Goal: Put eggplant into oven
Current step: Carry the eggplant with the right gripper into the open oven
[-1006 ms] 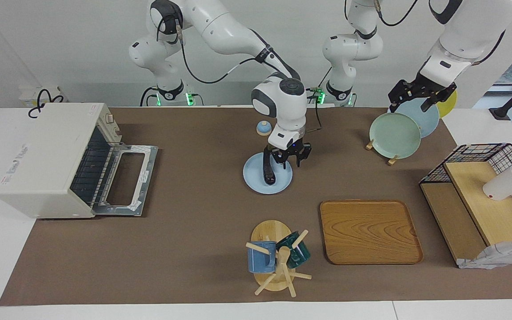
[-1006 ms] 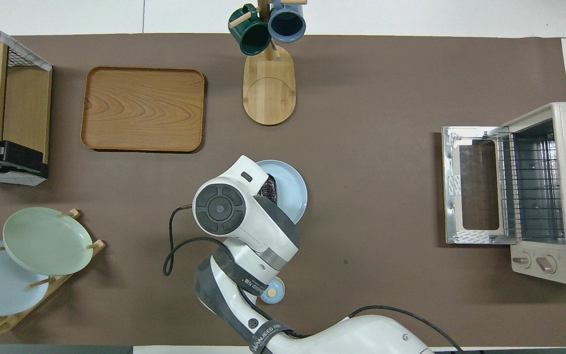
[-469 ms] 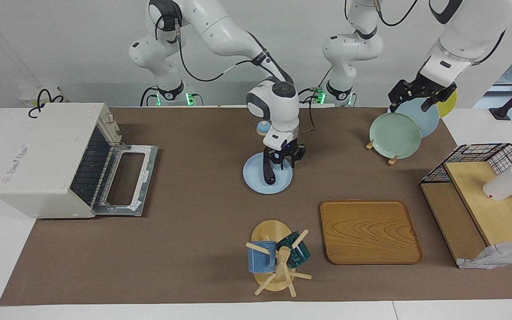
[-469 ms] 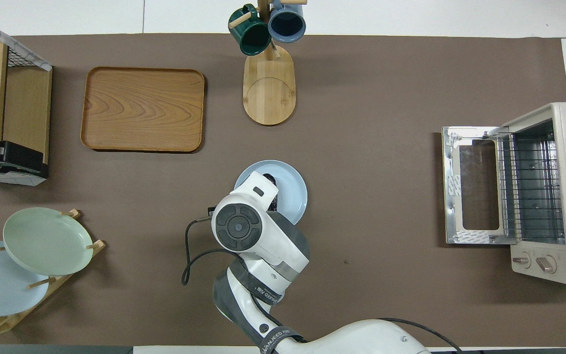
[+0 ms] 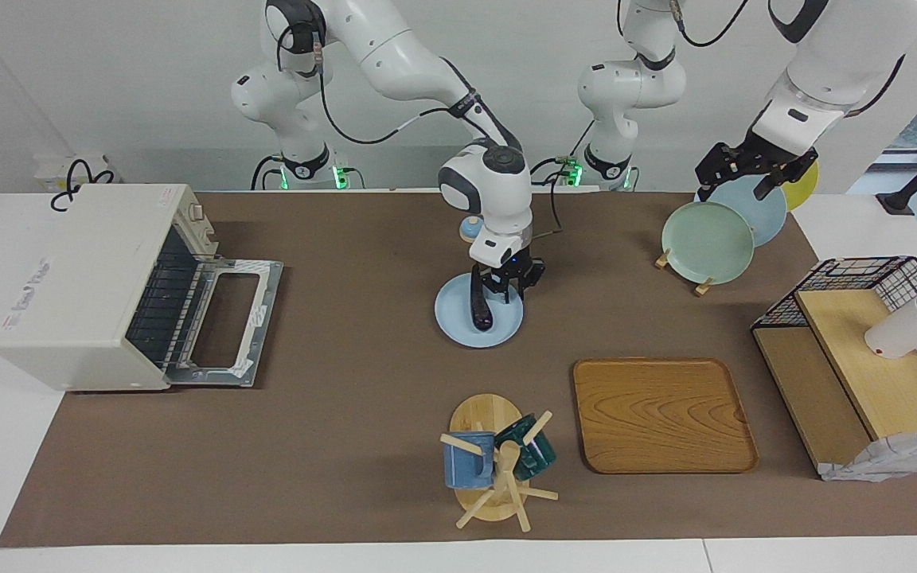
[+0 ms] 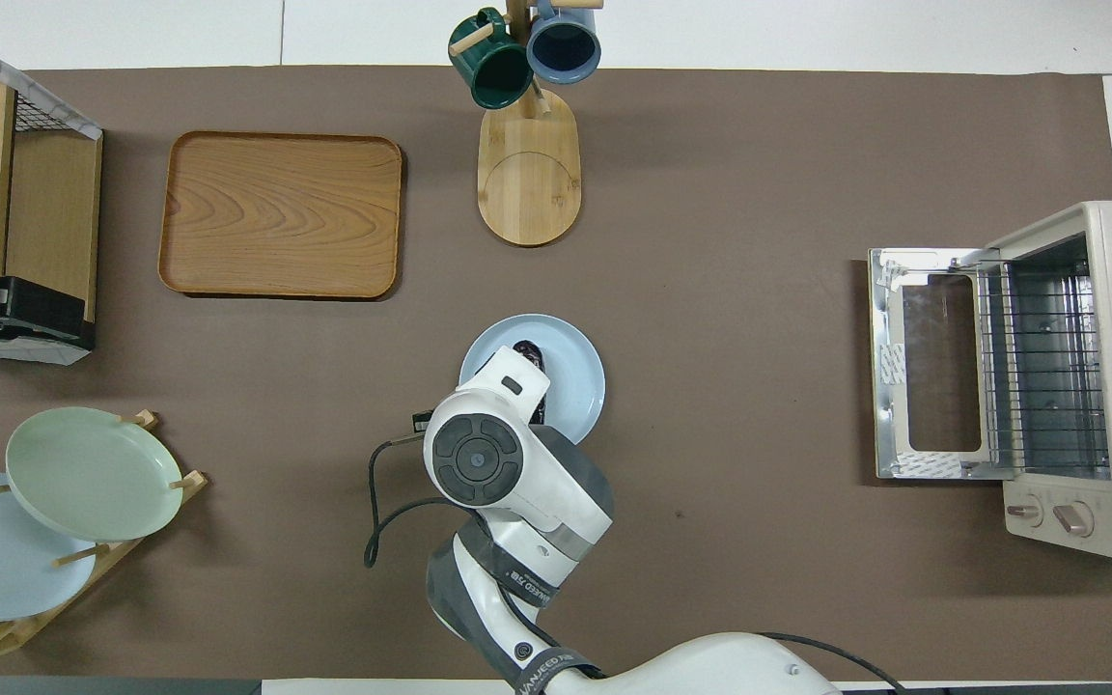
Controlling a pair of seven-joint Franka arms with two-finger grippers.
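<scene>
The dark eggplant [image 5: 481, 313] lies on a light blue plate [image 5: 506, 326] in the middle of the table. In the overhead view only the eggplant's tip [image 6: 525, 348] shows past the wrist. My right gripper [image 5: 498, 291] is down at the plate's rim, beside the eggplant. The cream-white oven [image 5: 80, 278] stands at the right arm's end of the table, its door [image 5: 229, 322] folded down flat and the wire rack [image 6: 1039, 376] showing inside. My left gripper [image 5: 747, 173] hangs open, holding nothing, above the plate rack, and that arm waits.
A wooden tray [image 5: 661, 414] and a mug tree [image 5: 494, 461] with two mugs lie farther from the robots than the plate. A rack of plates [image 5: 709, 239] and a wire shelf [image 5: 864, 350] stand at the left arm's end. A small blue knob-like object [image 5: 470, 229] sits near the robots.
My right hand has come down lower over the plate and shifted to the plate's rim. The eggplant still lies on the plate. The left arm has not moved.
</scene>
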